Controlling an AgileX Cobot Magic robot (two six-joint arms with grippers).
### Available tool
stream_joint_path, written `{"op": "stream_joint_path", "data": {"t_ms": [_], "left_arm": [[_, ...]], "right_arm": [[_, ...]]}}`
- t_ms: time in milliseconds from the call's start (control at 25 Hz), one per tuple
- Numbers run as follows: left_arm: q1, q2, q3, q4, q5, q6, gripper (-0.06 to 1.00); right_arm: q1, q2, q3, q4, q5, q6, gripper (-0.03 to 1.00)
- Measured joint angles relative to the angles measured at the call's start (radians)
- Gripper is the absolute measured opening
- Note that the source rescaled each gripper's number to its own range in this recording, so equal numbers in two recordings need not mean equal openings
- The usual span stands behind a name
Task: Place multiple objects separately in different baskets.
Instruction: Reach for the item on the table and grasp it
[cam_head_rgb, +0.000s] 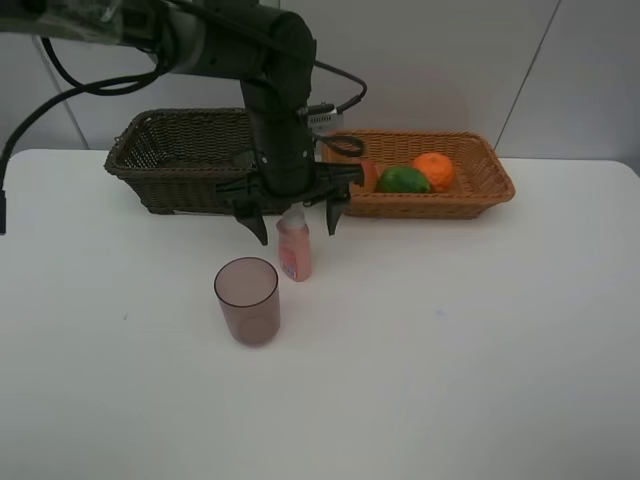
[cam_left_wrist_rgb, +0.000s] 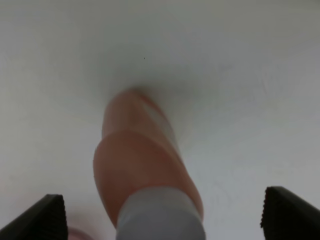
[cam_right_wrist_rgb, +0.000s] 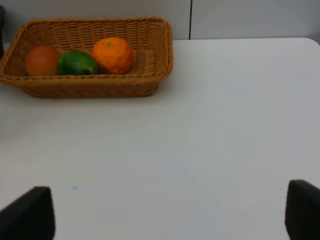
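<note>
Bottle: pink white-capped plastic bottle (cam_head_rgb: 294, 250) upright, directly beneath left gripper (cam_head_rgb: 291, 215) (nearer arm).
Jaws: wide, straddling it, nothing held.

Matte black tubular arm (cam_head_rgb: 272, 90) — looped black cables, black wedge-tipped gripper (cam_head_rgb: 291, 212) fingers.

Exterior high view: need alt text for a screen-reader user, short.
The left gripper hangs open over an upright pink white-capped bottle on a white table, a translucent mauve cup standing nearby. Behind, a dark brown wicker basket sits beside a light tan basket holding an orange, a green fruit and a partly hidden red-orange fruit.
</note>
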Motion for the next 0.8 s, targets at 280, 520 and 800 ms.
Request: {"op": "stream_joint_path", "data": {"t_ms": [280,520,800], "left_arm": [[0.017,0.029,0.000,0.000,-0.002,0.000,1.00],[0.027,0.050,0.000,0.000,-0.002,0.000,1.00],[0.027,0.057,0.003,-0.004,-0.004,-0.001,0.48]], "right_arm": [[0.000,0.000,0.000,0.000,0.000,0.000,1.00],[0.000,0.000,0.000,0.000,0.000,0.000,1.00],[0.000,0.000,0.000,0.000,0.000,0.000,1.00]]}}
